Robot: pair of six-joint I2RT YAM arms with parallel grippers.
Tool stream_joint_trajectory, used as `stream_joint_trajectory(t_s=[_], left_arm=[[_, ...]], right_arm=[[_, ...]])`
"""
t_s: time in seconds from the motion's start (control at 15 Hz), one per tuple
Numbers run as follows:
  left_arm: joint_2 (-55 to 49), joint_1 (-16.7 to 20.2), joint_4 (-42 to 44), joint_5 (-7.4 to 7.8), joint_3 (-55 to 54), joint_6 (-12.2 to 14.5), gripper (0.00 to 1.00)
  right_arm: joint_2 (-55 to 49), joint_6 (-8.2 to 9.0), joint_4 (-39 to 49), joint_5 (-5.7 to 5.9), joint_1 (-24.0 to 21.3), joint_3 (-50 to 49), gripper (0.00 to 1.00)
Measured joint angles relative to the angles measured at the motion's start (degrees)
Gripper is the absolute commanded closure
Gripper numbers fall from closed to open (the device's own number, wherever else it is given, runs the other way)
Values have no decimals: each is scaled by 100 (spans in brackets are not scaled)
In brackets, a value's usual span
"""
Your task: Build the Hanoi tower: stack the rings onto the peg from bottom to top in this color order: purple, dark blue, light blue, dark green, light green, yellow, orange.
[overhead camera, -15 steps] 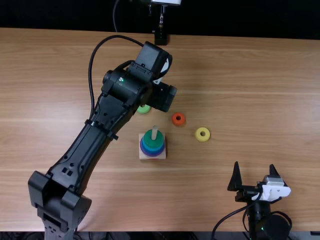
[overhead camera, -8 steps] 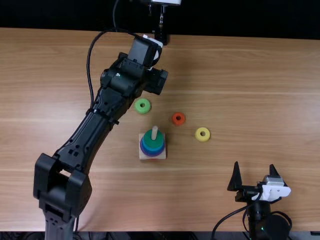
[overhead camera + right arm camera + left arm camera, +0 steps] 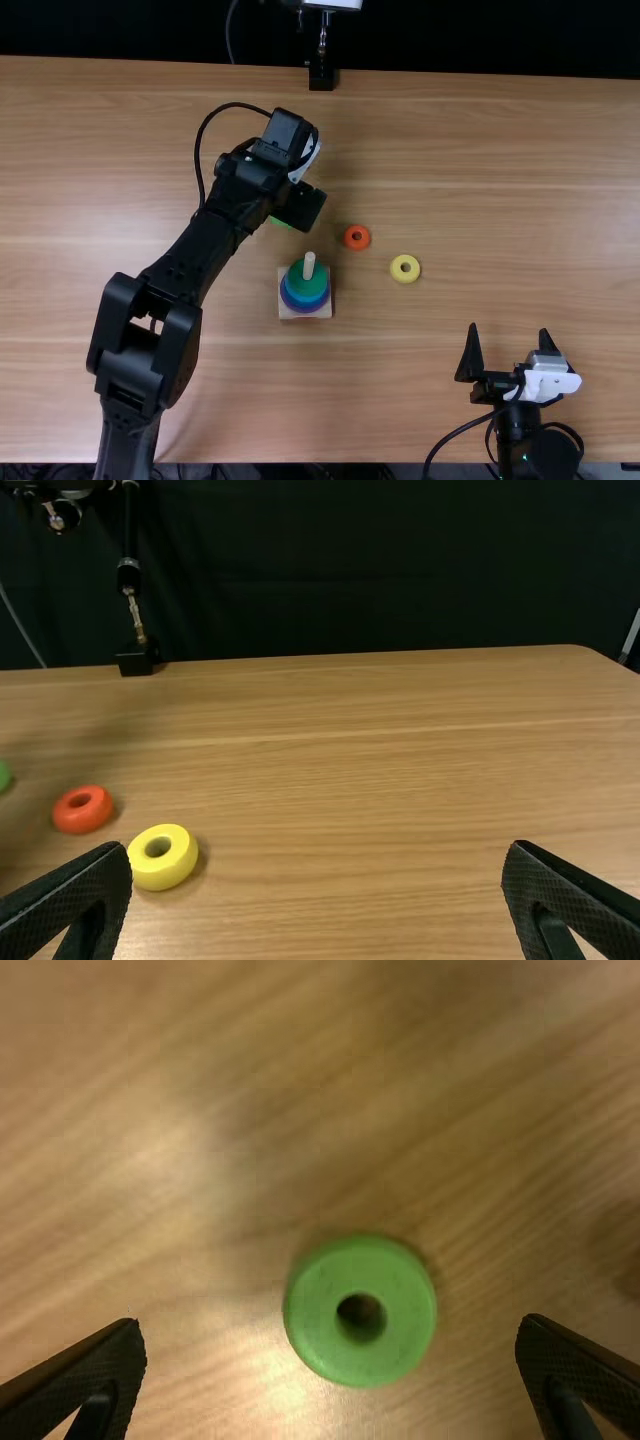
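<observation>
Jaws of the left gripper (image 3: pixel 306 207) are spread wide, and the light green ring (image 3: pixel 360 1362) is framed between them, flat on the table (image 3: pixel 500 180). Nearer the robot than those jaws, the peg (image 3: pixel 309 266) is seen ringed by a dark green ring (image 3: pixel 307 284) over blue and purple. Beyond the right gripper (image 3: pixel 509 330), also held open, and to its left, the yellow ring (image 3: pixel 405 279) and orange ring (image 3: pixel 357 247) are seen.
</observation>
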Motion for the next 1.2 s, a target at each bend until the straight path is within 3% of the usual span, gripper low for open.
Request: stream_joint_trajectory(t_s=[0.73,0.8,0.87,0.93,1.13,1.2], left_arm=[[452,2,-31,24,0,7,0],[483,2,-11,24,0,2,22],[505,2,-7,26,0,11,59],[509,2,-13,26,0,13,84],[514,2,-20,26,0,15,93],[514,2,-26,26,0,17,100]], right_arm=[[0,0,2,0,0,0,0],[0,-2,4,0,2,0,0],[0,0,2,-2,2,0,0],[0,0,2,-2,2,0,0],[0,0,4,0,0,0,0],[0,-2,4,2,2,0,0]])
